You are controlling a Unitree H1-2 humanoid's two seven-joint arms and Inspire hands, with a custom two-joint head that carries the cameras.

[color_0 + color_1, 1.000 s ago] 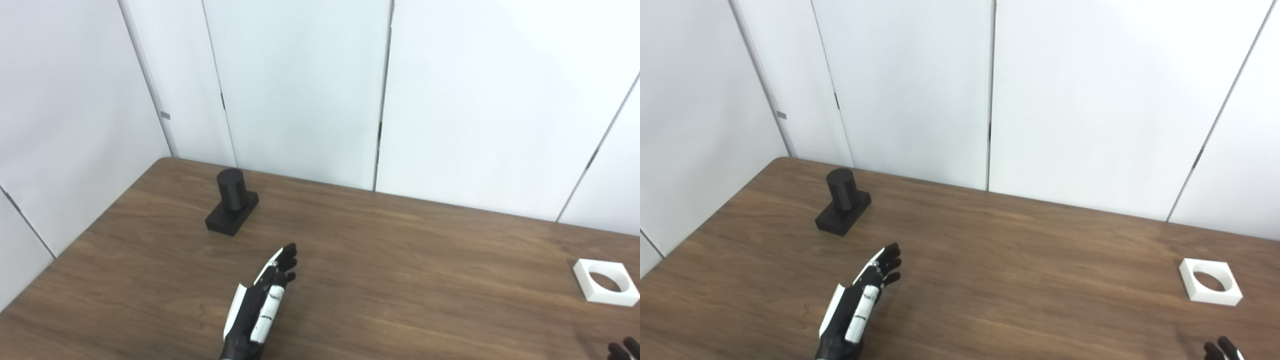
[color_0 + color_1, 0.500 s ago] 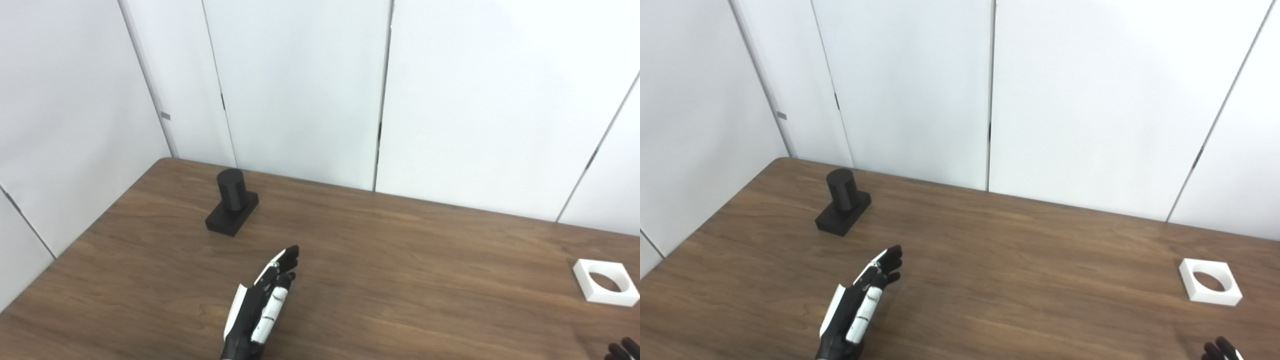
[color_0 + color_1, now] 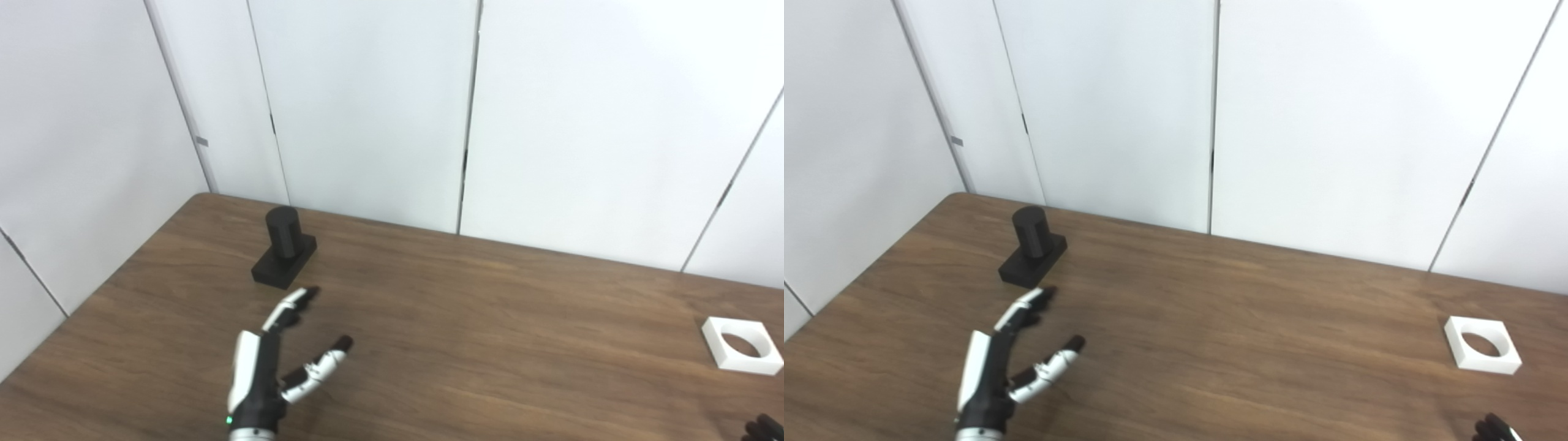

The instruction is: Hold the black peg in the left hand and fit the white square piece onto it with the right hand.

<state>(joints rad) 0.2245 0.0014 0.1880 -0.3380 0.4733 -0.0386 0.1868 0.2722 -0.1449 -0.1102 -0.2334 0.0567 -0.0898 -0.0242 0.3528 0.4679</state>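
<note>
The black peg (image 3: 284, 247), a cylinder on an oblong base, stands upright at the table's far left. My left hand (image 3: 274, 361) hovers just in front of it, open, thumb spread wide from the fingers, holding nothing. Its fingertips (image 3: 303, 296) end a short way from the peg's base. The white square piece (image 3: 742, 345) with a round hole lies flat at the right side of the table. Of my right hand (image 3: 1494, 427) only dark fingertips show at the bottom right corner, below the white piece; I cannot see how it stands.
The brown wooden table (image 3: 490, 318) is bounded by white wall panels (image 3: 367, 104) behind and on the left. Its left edge runs diagonally close to the peg.
My left hand has shifted left and toward the peg, and its thumb has spread away from the fingers. The peg and white piece have not moved.
</note>
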